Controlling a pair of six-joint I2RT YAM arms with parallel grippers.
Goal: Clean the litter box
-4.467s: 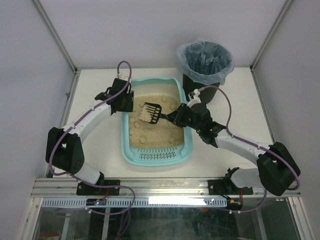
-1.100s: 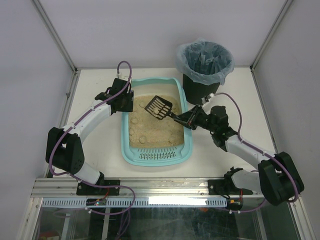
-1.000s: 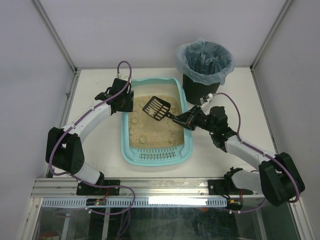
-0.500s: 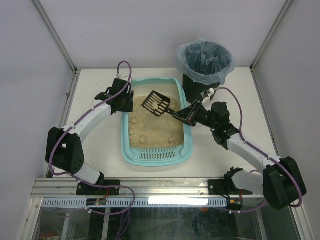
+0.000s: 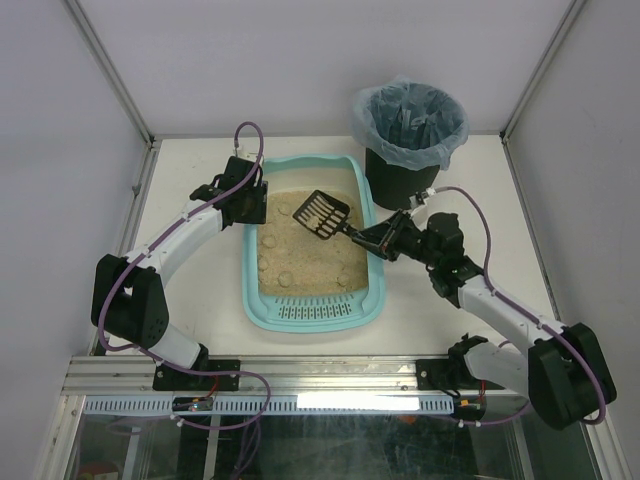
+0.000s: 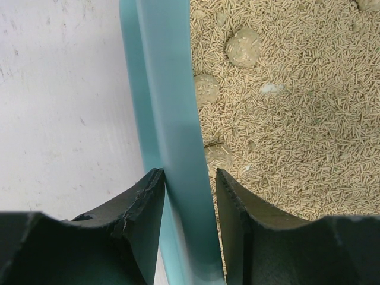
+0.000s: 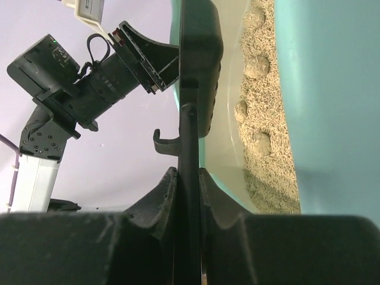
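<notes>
litter box (image 5: 315,313) holding clumpy litter (image 5: 300,258), left gripper (image 6: 187,184) clamped on its rim, right gripper (image 7: 189,178) gripping scoop (image 5: 322,213) (over the litter), bag-lined bin (image 5: 410,128)

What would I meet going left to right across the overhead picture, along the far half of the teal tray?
Left gripper clamped on the litter box rim → black scoop over the litter → right gripper holding its handle.
</notes>
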